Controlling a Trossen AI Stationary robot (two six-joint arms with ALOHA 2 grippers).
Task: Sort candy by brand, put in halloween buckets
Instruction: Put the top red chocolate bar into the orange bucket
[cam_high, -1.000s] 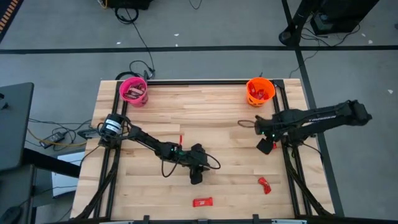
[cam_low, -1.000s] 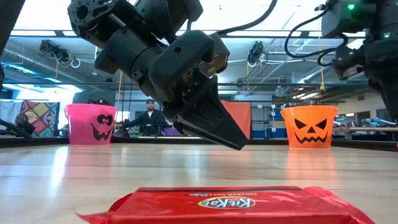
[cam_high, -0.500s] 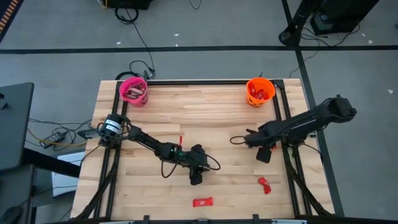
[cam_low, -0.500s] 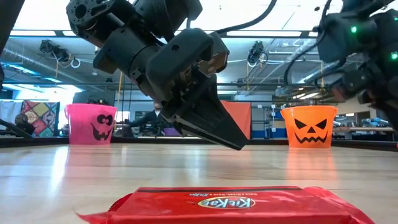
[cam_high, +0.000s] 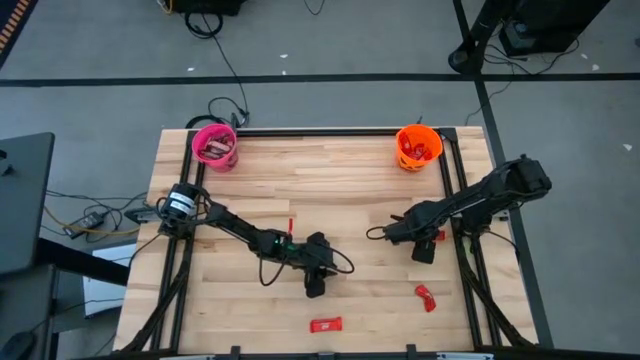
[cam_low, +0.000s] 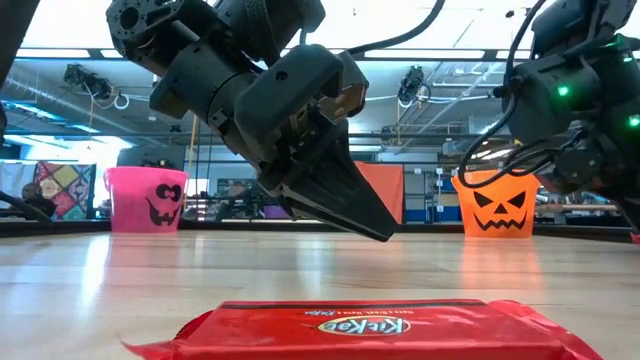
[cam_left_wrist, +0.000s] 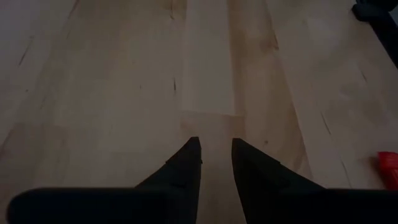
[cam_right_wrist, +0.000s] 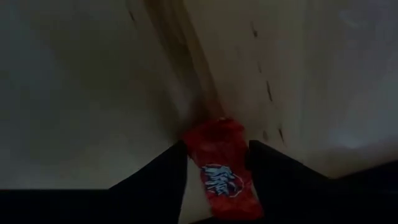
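Note:
Four red wrapped candies lie on the wooden table: one near the near edge (cam_high: 325, 325), which fills the low view's foreground (cam_low: 370, 330), one at the near right (cam_high: 428, 297), one at the mid-right, and a thin one mid-table (cam_high: 290, 228). My right gripper (cam_high: 423, 250) is open and is right at the mid-right candy, which shows between its fingers. My left gripper (cam_high: 315, 287) hangs above the table mid-near, tips (cam_left_wrist: 216, 144) a narrow gap apart, empty. The pink bucket (cam_high: 214, 147) stands at the far left, the orange bucket (cam_high: 418, 147) at the far right, both holding candy.
Black rails run along the table's left and right sides (cam_high: 470, 280). The left arm's cable loops beside its wrist (cam_high: 345, 262). Bare wood lies between the two grippers and toward the far edge. In the low view the room behind shows shelves and lights.
My right gripper has moved toward the near edge and slightly left, nearer the red candy at the mid-right, while its arm has folded back at the elbow. The left arm and the candies have kept still.

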